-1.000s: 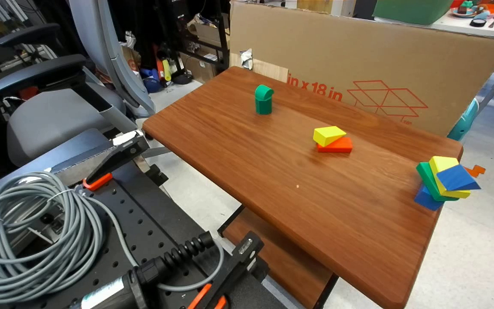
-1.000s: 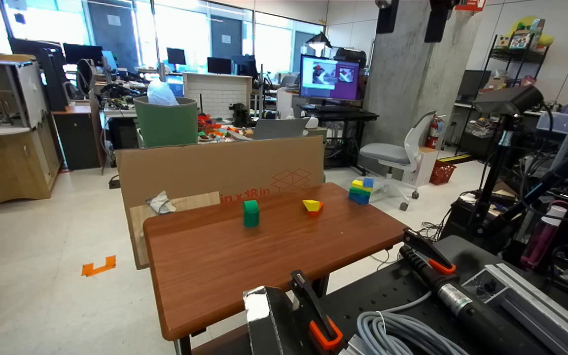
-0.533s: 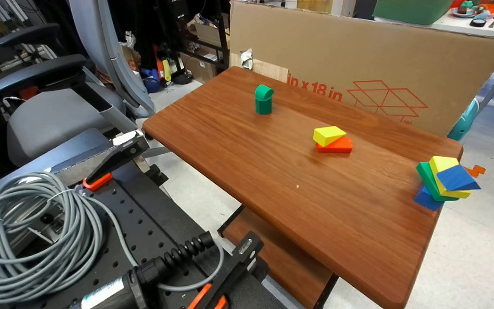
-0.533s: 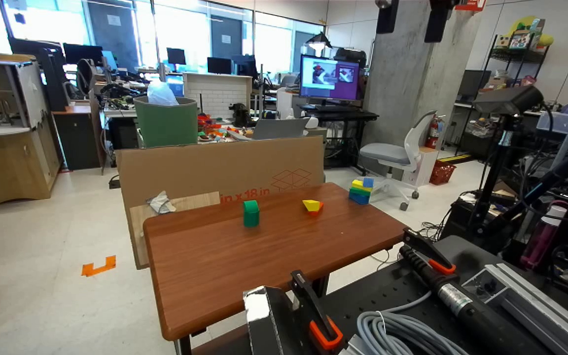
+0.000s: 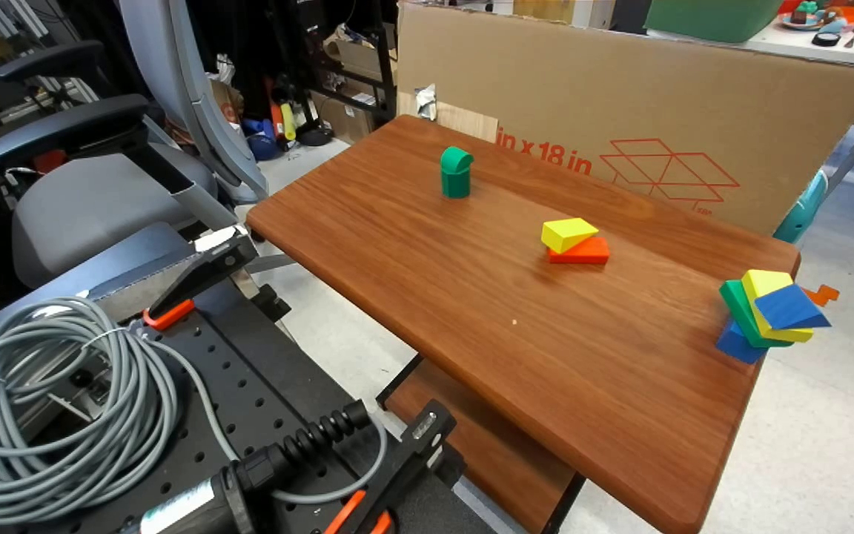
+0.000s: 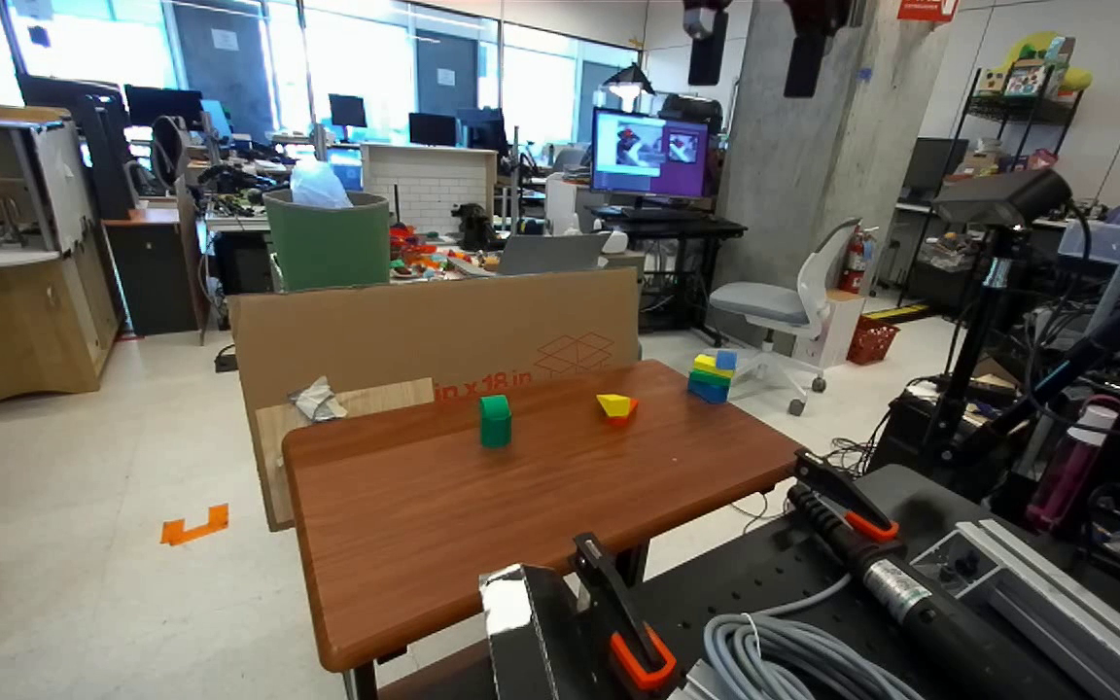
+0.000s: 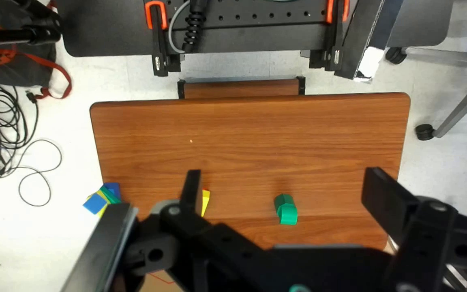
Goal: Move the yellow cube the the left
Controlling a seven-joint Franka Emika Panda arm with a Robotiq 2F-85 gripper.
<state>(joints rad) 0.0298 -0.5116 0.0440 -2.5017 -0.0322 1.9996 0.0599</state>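
Note:
A yellow wedge-shaped block [image 5: 568, 234] rests tilted on a flat red block [image 5: 584, 254] on the brown table [image 5: 427, 267]. Both blocks also show in an exterior view, the yellow block [image 6: 612, 404] on top of the red block [image 6: 626, 418]. In the wrist view a sliver of the yellow block [image 7: 205, 200] shows beside the left finger, which hides the rest of it. My gripper [image 7: 284, 172] is open and empty, high above the table. In an exterior view the gripper [image 6: 752, 87] hangs at the top edge with its fingers apart.
A green two-block stack [image 5: 456, 174] stands on the table and appears between my fingers in the wrist view [image 7: 286, 209]. A stack of blue, green and yellow blocks [image 5: 764, 315] stands at a table edge. A cardboard panel [image 5: 620, 111] stands along one long side.
My gripper has moved left and slightly down in an exterior view, with its fingers still apart. The blocks have not moved.

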